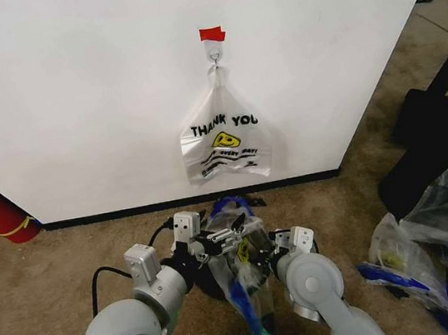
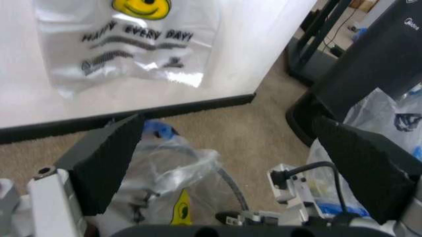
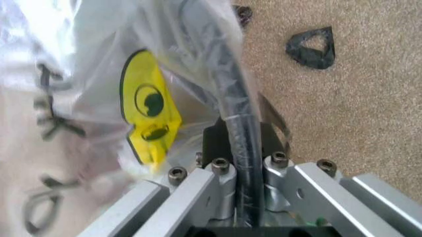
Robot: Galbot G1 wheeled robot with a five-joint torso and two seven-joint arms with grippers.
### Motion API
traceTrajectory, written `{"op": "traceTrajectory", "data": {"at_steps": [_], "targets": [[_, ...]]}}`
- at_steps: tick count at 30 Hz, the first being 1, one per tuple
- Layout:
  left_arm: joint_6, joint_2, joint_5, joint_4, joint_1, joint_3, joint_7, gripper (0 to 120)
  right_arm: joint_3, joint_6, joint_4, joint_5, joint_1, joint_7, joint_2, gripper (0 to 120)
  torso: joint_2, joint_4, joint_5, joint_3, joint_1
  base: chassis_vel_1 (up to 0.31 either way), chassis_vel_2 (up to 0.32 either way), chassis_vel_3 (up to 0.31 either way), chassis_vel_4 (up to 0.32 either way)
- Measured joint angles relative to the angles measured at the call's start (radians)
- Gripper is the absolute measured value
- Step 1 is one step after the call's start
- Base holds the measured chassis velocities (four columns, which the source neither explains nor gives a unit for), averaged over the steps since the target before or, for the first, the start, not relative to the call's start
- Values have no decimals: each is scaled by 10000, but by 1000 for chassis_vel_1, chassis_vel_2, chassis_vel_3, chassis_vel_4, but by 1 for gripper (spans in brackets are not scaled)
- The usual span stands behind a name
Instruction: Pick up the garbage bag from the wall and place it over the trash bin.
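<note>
I'm seeing the garbage bag [image 1: 245, 278] — thin, crinkled, translucent with blue patches — draping over the black mesh trash bin [image 1: 225, 289] on the carpet. My right end effector [image 1: 264, 256] is clenching its rim through the plastic; my left end effector [image 1: 222, 237] is sitting released beside it. A whiter "THANK YOU" bag [image 1: 224, 138] is hanging on the wall [image 1: 70, 98].

Trash bin [image 1: 229, 289] mostly hidden behind garbage bag [image 1: 245, 278] and arms.

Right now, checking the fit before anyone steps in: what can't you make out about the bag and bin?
- Trash bin: head view, mostly hidden by the garbage bag and both arms; rim fit unclear.
- Garbage bag's lettering: right wrist view, blurred and cut off by the edge.
</note>
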Motion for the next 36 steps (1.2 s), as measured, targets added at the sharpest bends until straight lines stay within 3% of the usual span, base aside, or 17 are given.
{"op": "traceTrajectory", "data": {"at_steps": [14,16,21,24,36], "targets": [[324,31,-419,-273,-103,23,-262,100,359,1391,362,-1055,-540,-2036,-182,0,0,-1,3,0,0,0,0,0,0],[668,125,-635,-322,-548,255,-471,100,366,1745,460,-1972,-757,-2868,-235,0,0,-2,4,0,0,0,0,0,0],[2128,404,-857,-369,-1452,891,-1175,100,442,1844,641,-2352,-898,-3061,-238,0,0,-2,3,0,0,0,0,0,0],[3100,509,-1201,-149,-2600,1593,-1568,100,485,1848,819,-2522,-1007,-3119,-249,0,0,-2,4,0,0,0,0,0,0],[3554,-54,-1807,1310,-4568,3585,-2287,93,640,1818,968,-2637,-1110,-3133,-230,0,0,-1,3,0,0,0,0,0,0]]}}
